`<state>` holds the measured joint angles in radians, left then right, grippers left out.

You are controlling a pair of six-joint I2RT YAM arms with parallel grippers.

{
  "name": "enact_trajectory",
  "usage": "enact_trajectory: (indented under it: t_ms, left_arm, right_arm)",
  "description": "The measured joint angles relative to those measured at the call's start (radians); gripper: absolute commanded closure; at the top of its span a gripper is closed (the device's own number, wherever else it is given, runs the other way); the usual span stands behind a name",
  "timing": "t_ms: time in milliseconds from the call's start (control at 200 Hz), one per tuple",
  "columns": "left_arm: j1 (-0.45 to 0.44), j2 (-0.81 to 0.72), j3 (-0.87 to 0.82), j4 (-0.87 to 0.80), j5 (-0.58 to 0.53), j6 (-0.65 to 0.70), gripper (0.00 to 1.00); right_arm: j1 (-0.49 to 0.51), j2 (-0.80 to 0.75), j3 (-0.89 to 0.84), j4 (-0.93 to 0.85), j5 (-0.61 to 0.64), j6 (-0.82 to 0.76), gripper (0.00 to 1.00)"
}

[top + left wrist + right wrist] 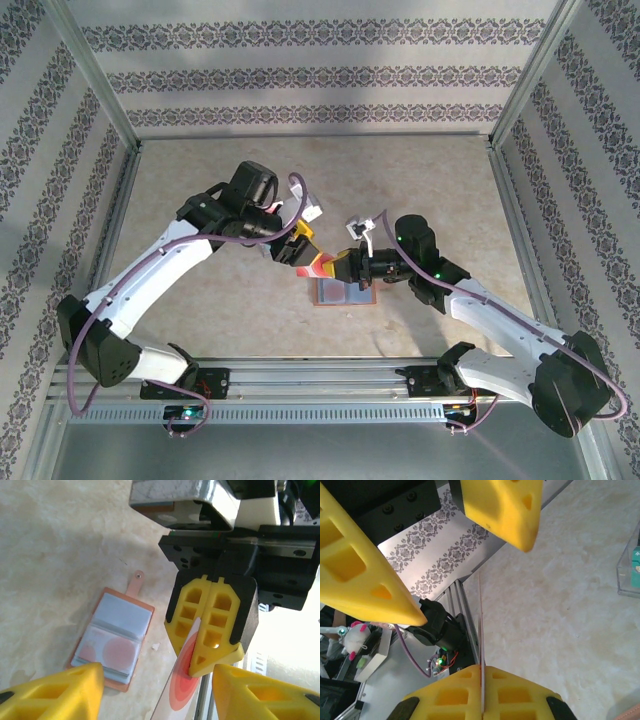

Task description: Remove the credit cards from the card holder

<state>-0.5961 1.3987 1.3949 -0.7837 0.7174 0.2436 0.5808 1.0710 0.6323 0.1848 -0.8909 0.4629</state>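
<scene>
The card holder [345,292] lies open and flat on the table, reddish-brown with clear pockets [115,635] that show red circles. A white credit card with red rings [186,687] is held up off the table, just left of the holder [322,265]. My right gripper [350,268] is shut on it, and the right wrist view shows the card edge-on [481,625] between its pads [481,669]. My left gripper [298,248] stands open, with one finger [60,690] on each side of the card and clear of it.
A clear plastic piece with something teal in it [631,565] sits at the right edge of the right wrist view. The aluminium rail [320,395] runs along the near table edge. Patterned walls and frame posts [515,190] close in the other three sides.
</scene>
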Motion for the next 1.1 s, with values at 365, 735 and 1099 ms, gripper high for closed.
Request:
enact_trajectory:
  t_ms: [365, 735, 1099]
  left_arm:
    - [-0.001, 0.049, 0.003, -0.068, 0.025, 0.073, 0.6]
    - [-0.006, 0.056, 0.003, -0.086, 0.087, 0.122, 0.72]
    - [-0.006, 0.07, 0.003, -0.109, 0.115, 0.158, 0.97]
  right_arm:
    - [0.006, 0.001, 0.014, -0.041, -0.028, -0.026, 1.0]
    - [0.013, 0.018, 0.027, -0.047, -0.043, -0.044, 1.0]
    - [0.013, 0.038, 0.028, -0.062, -0.042, -0.053, 0.98]
